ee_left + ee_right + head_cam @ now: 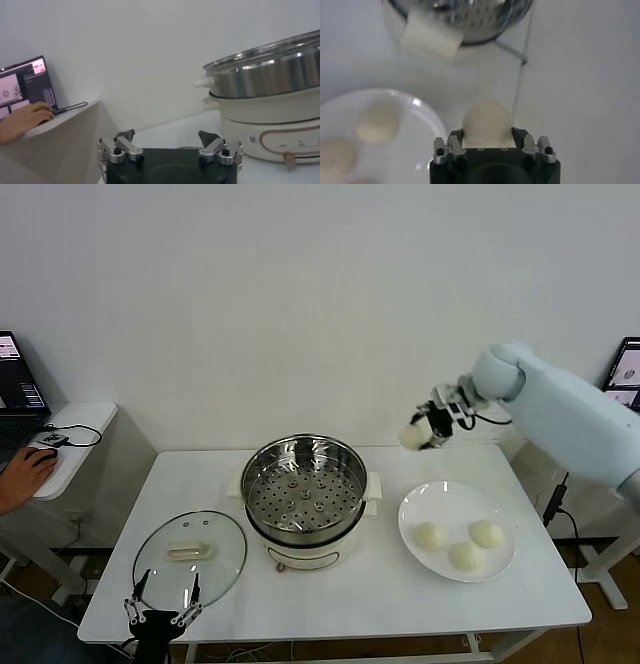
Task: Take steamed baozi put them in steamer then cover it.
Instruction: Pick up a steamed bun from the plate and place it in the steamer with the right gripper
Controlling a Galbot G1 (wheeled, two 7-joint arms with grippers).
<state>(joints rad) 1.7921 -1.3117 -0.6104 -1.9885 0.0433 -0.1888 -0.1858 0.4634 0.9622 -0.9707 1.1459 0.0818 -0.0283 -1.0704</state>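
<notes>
A baozi sits clamped between the jaws of the right gripper, which hangs in the air above the far right part of the table, raised over the far edge of the plate and to the right of the steamer. From the right wrist, the bun fills the gap between the fingers, with the plate and the steamer's side handle below it.

Three more baozi lie on the plate: one to the left, one to the right and one nearer the front, close together. The plate rests on the table just right of the steamer.

The steamer stands at the middle of the table, its perforated basket uncovered and with no buns in it.

The cover lies flat on the table to the left of the steamer, handle up, near the front edge.

The left gripper is low at the near left edge of the table, just in front of the cover, its jaws spread apart and holding nothing. From the left wrist, the steamer rises beyond its fingers.

At the far left, a person's hand rests on a mouse on a side table, beside a laptop.
</notes>
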